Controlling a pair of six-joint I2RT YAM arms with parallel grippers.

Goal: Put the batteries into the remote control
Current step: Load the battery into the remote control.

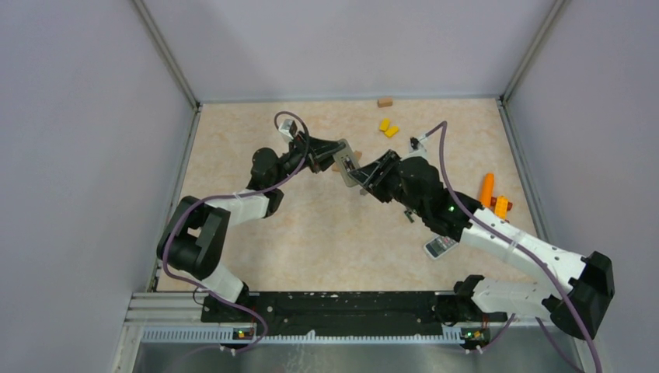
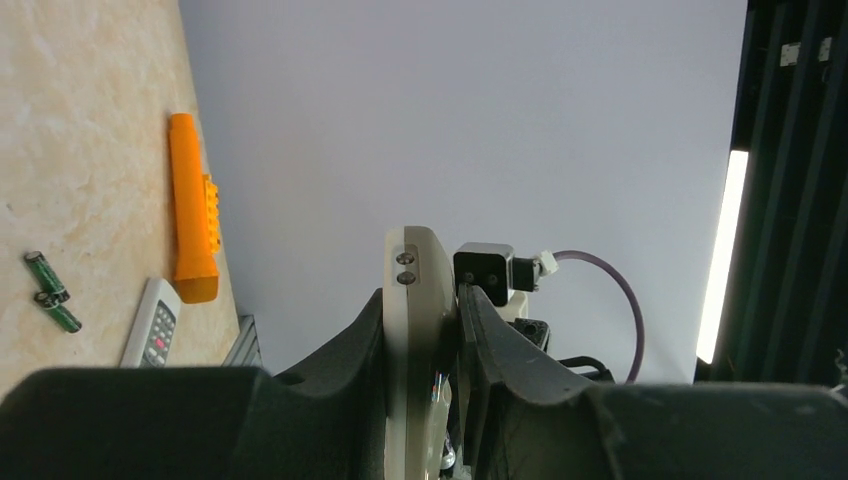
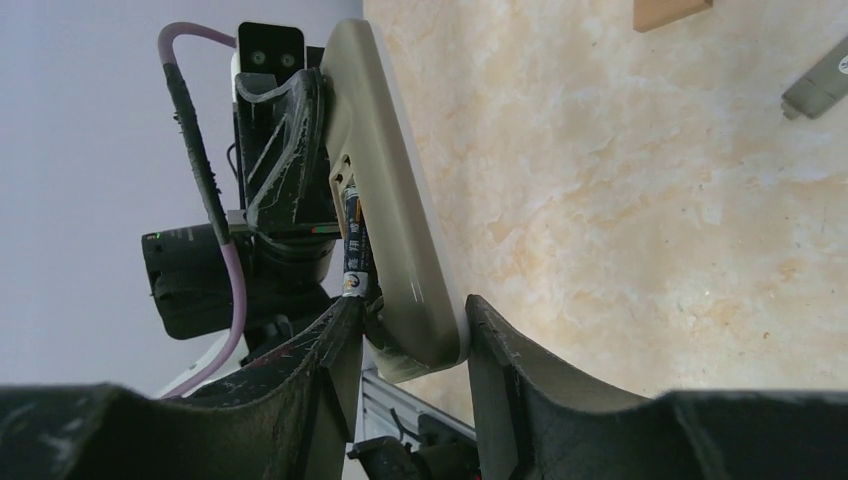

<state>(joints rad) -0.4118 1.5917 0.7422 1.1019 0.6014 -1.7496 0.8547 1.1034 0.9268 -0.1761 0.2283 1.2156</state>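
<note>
A beige remote control (image 2: pixel 418 300) is held in the air between both grippers, above the middle of the table (image 1: pixel 351 167). My left gripper (image 2: pixel 425 300) is shut on one end of it. My right gripper (image 3: pixel 410 320) is shut round the other end (image 3: pixel 400 230). One dark battery (image 3: pixel 353 245) with a metallic end lies in the remote's open back, against my right gripper's left finger. Two loose batteries (image 2: pixel 62 316) lie on the table. In the top view they are a small dark speck (image 1: pixel 408 216) under the right arm.
A second white remote (image 1: pixel 441 247) lies by the right arm and also shows in the left wrist view (image 2: pixel 155 325). Orange pieces (image 1: pixel 487 189) lie at the right wall. Yellow blocks (image 1: pixel 386 127) and a brown block (image 1: pixel 385 102) lie at the back. A grey flat piece (image 3: pixel 815 85) lies on the table.
</note>
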